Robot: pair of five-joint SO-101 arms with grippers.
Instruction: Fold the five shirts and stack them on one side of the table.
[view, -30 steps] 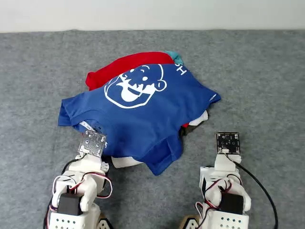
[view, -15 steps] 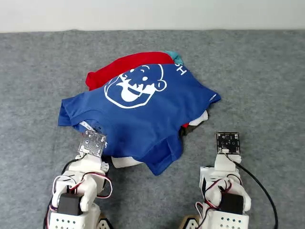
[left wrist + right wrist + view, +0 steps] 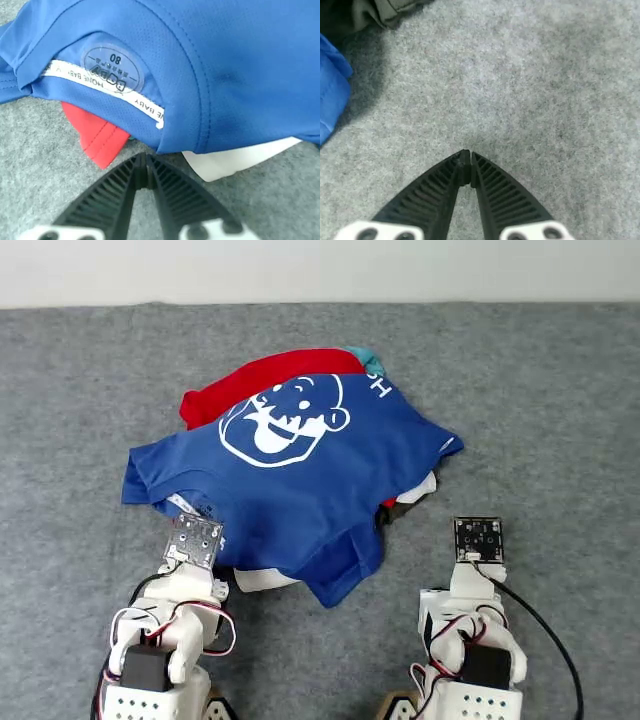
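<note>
A heap of shirts lies mid-table, topped by a blue shirt (image 3: 290, 470) with a white cartoon face. A red shirt (image 3: 265, 375) and a teal edge (image 3: 370, 360) stick out at the far side, and a white shirt (image 3: 262, 580) shows at the near edge. In the left wrist view the blue shirt (image 3: 210, 70), its collar label, a red shirt corner (image 3: 97, 137) and the white shirt (image 3: 235, 162) lie just ahead of my left gripper (image 3: 145, 165), which is shut and empty. My right gripper (image 3: 466, 165) is shut over bare carpet, beside the blue shirt's edge (image 3: 330, 95).
Grey carpet (image 3: 560, 420) covers the table, with open room on either side of the heap. A dark olive garment (image 3: 385, 10) lies under the heap near the right arm. The two arm bases (image 3: 160, 660) stand at the near edge.
</note>
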